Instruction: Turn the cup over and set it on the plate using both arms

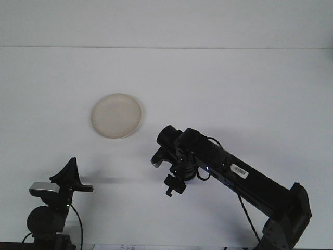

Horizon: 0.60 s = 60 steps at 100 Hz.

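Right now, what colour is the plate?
Cream, off-white, plain with no pattern; the plate shows in the front view.

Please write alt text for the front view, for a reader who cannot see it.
A round cream plate lies bare on a white table, with a cup partly hidden under the right gripper. The right arm reaches in from the lower right; the left gripper sits low at the lower left.

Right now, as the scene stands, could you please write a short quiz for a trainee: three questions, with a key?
1. True or false: a cup stands on the plate.
2. Which arm reaches farther over the table? A) left arm B) right arm
3. Fill in: the plate lies on the robot's ____ side of the right gripper.

Key: 1 false, the plate is bare; 2 B; 3 left.
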Tool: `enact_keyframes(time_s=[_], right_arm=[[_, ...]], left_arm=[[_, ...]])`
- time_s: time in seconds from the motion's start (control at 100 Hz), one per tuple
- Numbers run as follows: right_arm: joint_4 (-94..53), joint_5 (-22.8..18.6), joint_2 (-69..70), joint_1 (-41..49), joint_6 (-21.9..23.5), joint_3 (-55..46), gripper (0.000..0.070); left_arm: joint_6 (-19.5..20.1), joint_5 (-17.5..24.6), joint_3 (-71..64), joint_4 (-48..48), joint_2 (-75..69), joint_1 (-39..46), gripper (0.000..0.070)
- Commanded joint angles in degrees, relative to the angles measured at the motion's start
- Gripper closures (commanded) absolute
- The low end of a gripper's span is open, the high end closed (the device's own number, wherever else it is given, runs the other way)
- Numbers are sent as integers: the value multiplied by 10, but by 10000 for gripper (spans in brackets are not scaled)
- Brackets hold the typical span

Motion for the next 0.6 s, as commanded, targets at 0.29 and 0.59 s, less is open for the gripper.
enact_keyframes(time_s=[0.29,0.59], right_arm=[[-25,33,-21,-9,-17,111,336],[-25,67,-112,-170,-28,111,336]], left_arm=[[-2,1,-11,6,-1,1,688],[-2,1,-11,6,-1,1,688]])
